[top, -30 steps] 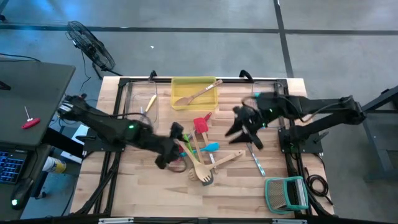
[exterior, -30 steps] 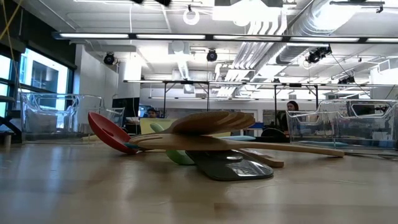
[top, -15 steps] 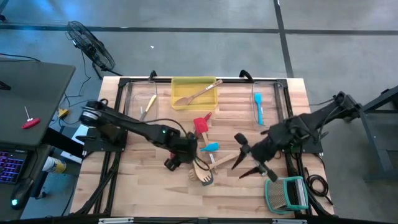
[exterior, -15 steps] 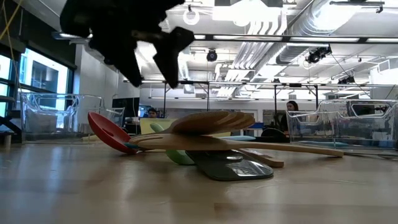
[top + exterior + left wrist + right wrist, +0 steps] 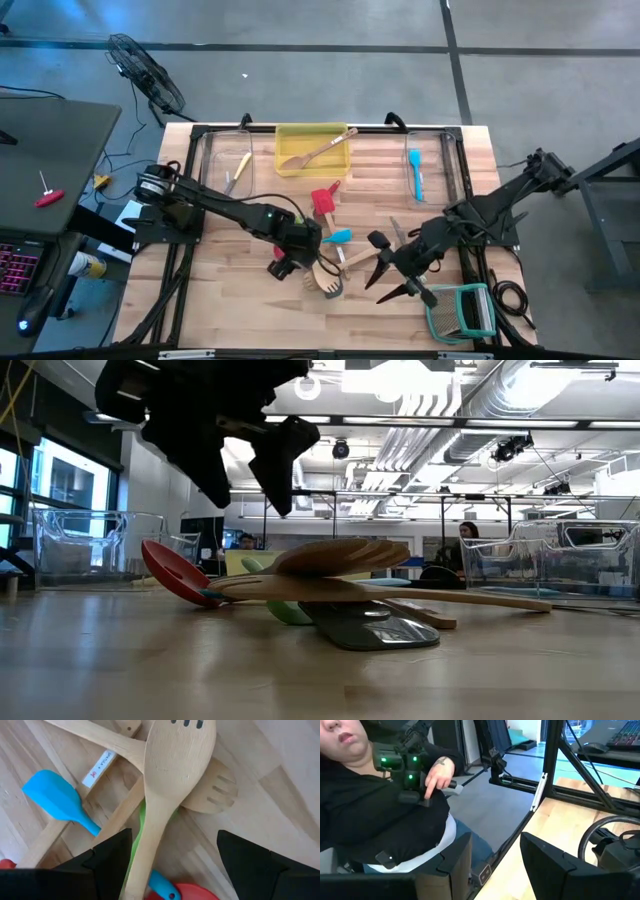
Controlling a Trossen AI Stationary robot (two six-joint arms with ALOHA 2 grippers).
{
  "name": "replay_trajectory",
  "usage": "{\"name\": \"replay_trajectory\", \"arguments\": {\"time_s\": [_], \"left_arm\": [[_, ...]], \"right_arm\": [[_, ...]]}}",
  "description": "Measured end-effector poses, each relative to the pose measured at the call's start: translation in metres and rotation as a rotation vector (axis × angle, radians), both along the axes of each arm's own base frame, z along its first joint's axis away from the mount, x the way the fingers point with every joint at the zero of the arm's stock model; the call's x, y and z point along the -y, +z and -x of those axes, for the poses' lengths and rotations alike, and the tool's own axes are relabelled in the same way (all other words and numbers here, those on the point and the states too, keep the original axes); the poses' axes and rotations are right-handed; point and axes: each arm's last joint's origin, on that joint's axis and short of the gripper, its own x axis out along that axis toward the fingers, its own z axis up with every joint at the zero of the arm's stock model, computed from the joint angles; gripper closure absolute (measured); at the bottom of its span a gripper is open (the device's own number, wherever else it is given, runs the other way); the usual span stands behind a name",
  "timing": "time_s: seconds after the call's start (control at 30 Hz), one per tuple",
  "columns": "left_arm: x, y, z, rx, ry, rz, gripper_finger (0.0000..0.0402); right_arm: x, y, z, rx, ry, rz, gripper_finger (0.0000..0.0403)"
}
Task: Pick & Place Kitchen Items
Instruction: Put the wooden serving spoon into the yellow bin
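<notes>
The kitchen items lie in a pile (image 5: 325, 262) at the table's middle: a slotted wooden spoon (image 5: 175, 770), a wooden fork-like spatula (image 5: 217, 792), a small blue spatula (image 5: 57, 800), a red spatula (image 5: 322, 200), and green and grey ones (image 5: 370, 625). My left gripper (image 5: 290, 265) hangs open just above the pile's left side (image 5: 248, 495). Its fingers stand on either side of the slotted spoon's handle (image 5: 147, 845) without touching it. My right gripper (image 5: 388, 288) is open and holds nothing. It is raised right of the pile and points toward the near edge.
A yellow tray (image 5: 312, 132) at the far middle holds a wooden spoon (image 5: 318, 150). Clear bins stand either side: the left (image 5: 215, 165) with a yellow-handled knife, the right (image 5: 440, 165) with a blue spatula (image 5: 415, 172). A teal rack (image 5: 460, 310) sits near right. A seated person (image 5: 380, 815) is past the table edge.
My left gripper has come down and toward the right, and now stands over the pile's left side, still open. My right gripper has swung from right of the pile toward the near edge and has turned toward the near edge. The pile has not moved.
</notes>
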Motion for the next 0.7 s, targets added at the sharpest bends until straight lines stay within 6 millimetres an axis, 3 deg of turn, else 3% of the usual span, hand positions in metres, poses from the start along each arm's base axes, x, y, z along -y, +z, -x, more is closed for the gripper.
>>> {"name": "replay_trajectory", "arguments": {"time_s": [0.7], "left_arm": [[-0.0001, -0.0099, -0.0018, 0.012, -0.023, -0.032, 0.0115]], "right_arm": [[0.0008, 0.0008, -0.0006, 0.016, -0.027, 0.009, 0.0242]]}}
